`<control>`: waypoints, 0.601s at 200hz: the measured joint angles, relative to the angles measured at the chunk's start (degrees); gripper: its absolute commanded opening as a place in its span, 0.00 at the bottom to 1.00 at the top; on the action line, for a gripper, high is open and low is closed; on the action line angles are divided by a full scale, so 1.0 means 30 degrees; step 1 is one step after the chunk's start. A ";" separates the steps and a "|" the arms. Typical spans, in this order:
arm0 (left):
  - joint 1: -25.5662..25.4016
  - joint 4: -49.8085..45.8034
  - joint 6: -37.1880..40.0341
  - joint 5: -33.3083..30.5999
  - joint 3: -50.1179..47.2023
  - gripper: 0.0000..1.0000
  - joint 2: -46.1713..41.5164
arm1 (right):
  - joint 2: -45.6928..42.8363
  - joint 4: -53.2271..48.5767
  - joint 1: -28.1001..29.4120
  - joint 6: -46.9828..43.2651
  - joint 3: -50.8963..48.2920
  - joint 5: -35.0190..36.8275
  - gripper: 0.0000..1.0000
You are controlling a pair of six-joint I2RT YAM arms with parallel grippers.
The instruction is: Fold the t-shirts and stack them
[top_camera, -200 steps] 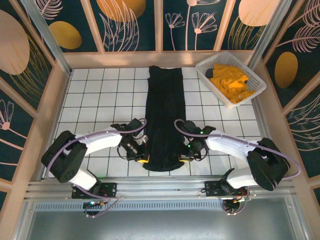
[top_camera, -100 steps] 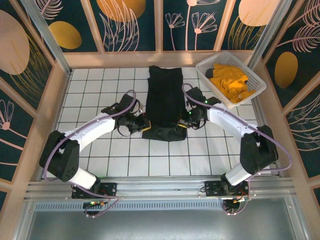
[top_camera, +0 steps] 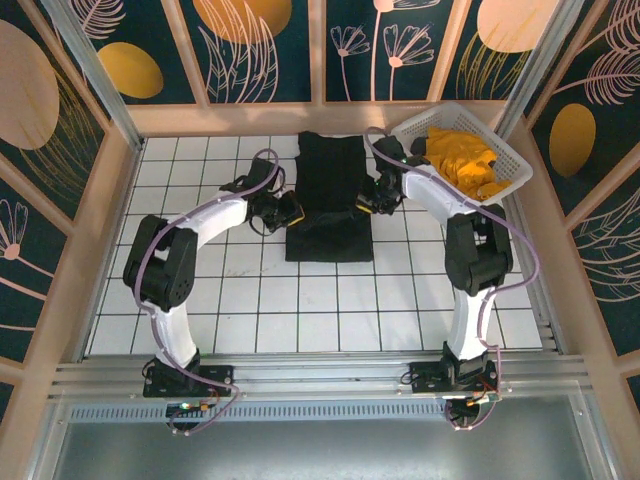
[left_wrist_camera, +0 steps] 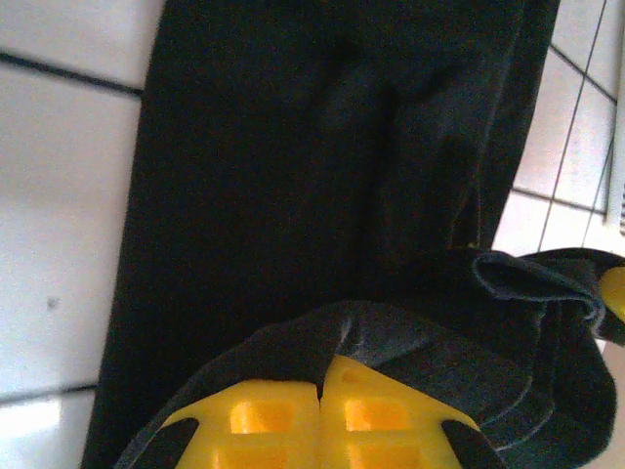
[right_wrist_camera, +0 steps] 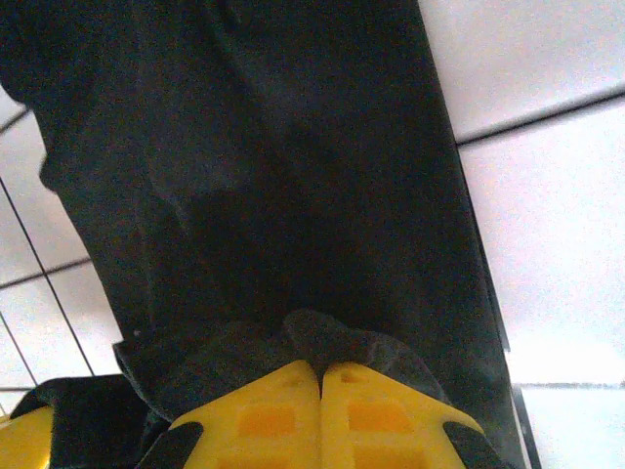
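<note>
- Lying nearest on the white gridded worktop (top_camera: pixel 200 290): the doubled near edge of the black t-shirt (top_camera: pixel 330 240), squared off and thick, apparently one end laid over the body of the shirt.
- Clamping shut on the top layer at its left edge with the left claw (top_camera: pixel 283 212). From the left wrist, yellow pads (left_wrist_camera: pixel 259 420) pressed together, with a dark ruffle of cloth bunched over the tips.
- Mirroring this at the right edge with the right claw (top_camera: pixel 372 197), likewise closed on a pinch of the black t-shirt. From the right wrist, yellow pads (right_wrist_camera: pixel 376 420) meeting, with fabric puckered just above them.
- Gripping both sides level and well apart, probably to keep the upper layer taut and set it down flat, without a crease across the middle.
- Reading as soft, matte cloth: limp, sagging in shallow folds, with long straight sides against hard glossy tile and dark grout lines.
- Resting beyond the claws: the far end of the shirt, flat and close to the back edge of the worktop.
- Waiting at the far right: orange-yellow t-shirts (top_camera: pixel 462 160), crumpled in a heap inside a rigid, open-weave white lattice basket (top_camera: pixel 498 194), not yet folded.
</note>
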 measured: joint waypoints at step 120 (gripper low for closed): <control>0.1180 -0.0226 0.0481 -0.0925 0.0845 0.57 -0.0036 | 0.0641 0.0466 -0.1056 -0.0860 0.0364 0.1719 0.61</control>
